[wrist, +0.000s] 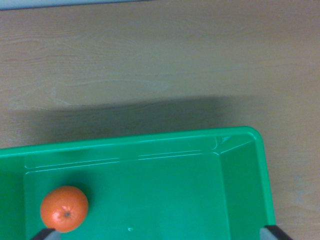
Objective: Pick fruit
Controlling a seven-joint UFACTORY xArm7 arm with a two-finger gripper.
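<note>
An orange (64, 209) lies on the floor of a green plastic bin (150, 137), towards the wrist view's left. Only the tips of my gripper (161, 235) show, at the bottom edge of the picture. One dark fingertip (45, 234) sits just below the orange, and the other fingertip (277, 233) is by the bin's right wall. They stand far apart, so the gripper is open and holds nothing. The orange is just inside the left fingertip and looks apart from it.
The bin sits on a light wooden table (150, 60), and its far rim and right corner are in view. A dark shadow falls across the table just beyond the rim. A pale strip shows at the picture's top edge.
</note>
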